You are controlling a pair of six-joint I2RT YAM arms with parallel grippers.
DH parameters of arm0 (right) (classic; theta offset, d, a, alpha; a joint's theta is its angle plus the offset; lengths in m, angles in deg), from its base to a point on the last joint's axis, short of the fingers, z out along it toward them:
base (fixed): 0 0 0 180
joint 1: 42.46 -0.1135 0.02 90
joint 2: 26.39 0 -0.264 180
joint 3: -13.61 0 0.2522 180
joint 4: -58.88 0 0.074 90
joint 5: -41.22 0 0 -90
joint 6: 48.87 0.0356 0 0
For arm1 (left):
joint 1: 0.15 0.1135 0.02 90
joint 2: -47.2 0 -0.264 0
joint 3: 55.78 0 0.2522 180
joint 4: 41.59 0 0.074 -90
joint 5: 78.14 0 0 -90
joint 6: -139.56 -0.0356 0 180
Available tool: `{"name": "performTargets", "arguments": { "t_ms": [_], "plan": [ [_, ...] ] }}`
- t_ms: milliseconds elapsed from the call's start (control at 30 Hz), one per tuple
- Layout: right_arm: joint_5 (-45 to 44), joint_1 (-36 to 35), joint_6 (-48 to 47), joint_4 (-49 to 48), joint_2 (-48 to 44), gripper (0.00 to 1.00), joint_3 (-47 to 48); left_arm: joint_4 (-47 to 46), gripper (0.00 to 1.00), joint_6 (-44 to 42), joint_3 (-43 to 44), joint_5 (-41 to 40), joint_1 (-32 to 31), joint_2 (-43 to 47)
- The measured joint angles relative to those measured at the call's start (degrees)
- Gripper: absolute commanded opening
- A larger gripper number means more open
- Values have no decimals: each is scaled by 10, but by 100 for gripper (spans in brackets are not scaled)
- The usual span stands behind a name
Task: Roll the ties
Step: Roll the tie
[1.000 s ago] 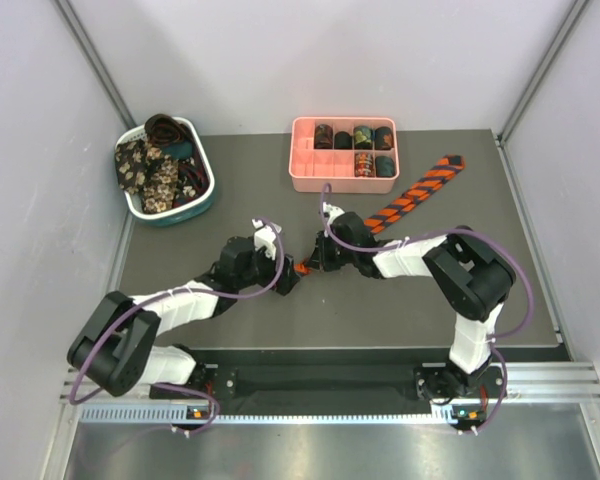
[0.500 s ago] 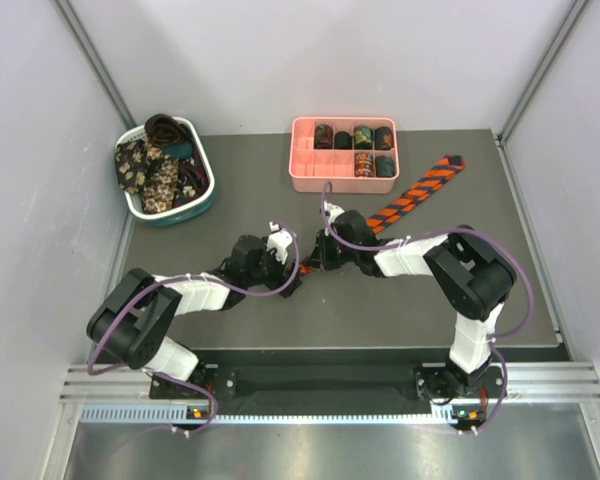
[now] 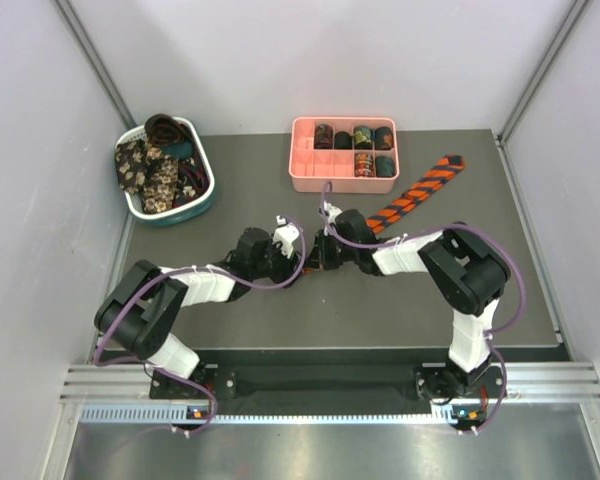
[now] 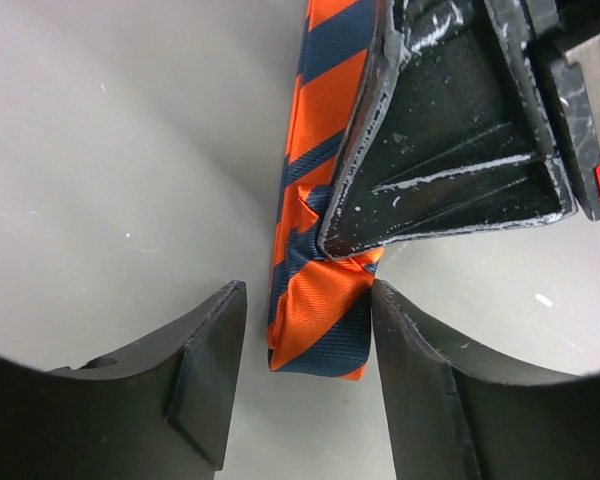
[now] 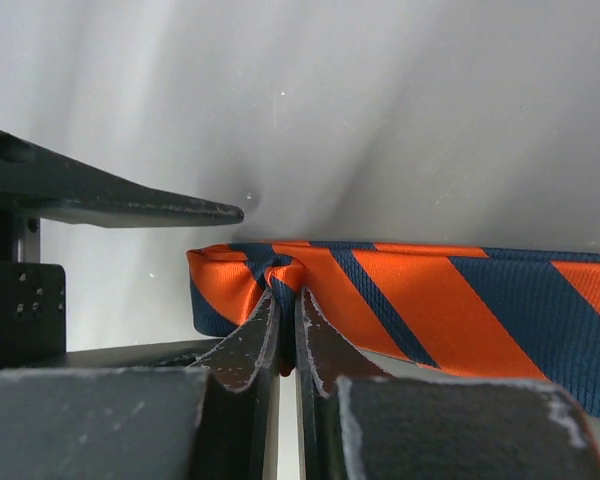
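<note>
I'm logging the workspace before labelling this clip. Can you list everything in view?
striped tie: one, orange and dark blue, flat on the table from the centre to the far right
rolled ties: about six, dark and patterned, in the tray's compartments
loose ties: a heap, count unclear, floral brown-cream and dark, in the basket
tray: one, pink, far centre
basket: one, white and teal, far left
table: one, dark grey
left gripper: black, open, jaws either side of the striped tie's folded end
right gripper: black, shut on the striped tie near that end
</note>
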Motion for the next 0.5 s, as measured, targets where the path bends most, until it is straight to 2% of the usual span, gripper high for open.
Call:
{"name": "performTargets", "arguments": {
  "t_ms": [100, 233, 300, 367, 500],
  "plan": [
    [9, 4, 8, -6, 4, 6, 0, 6, 52, 0, 4, 3, 0, -4],
    [19, 11, 17, -14, 8, 14, 0, 17, 47, 4, 17, 4, -1, -19],
    [22, 14, 20, -14, 8, 30, 0, 19, 43, 6, 19, 4, -1, -22],
    [29, 16, 22, -19, 8, 37, 0, 19, 41, 8, 19, 5, -1, -23],
    [30, 17, 19, -22, 4, 37, 0, 19, 38, 12, 21, 6, -1, -26]
  ]
}}
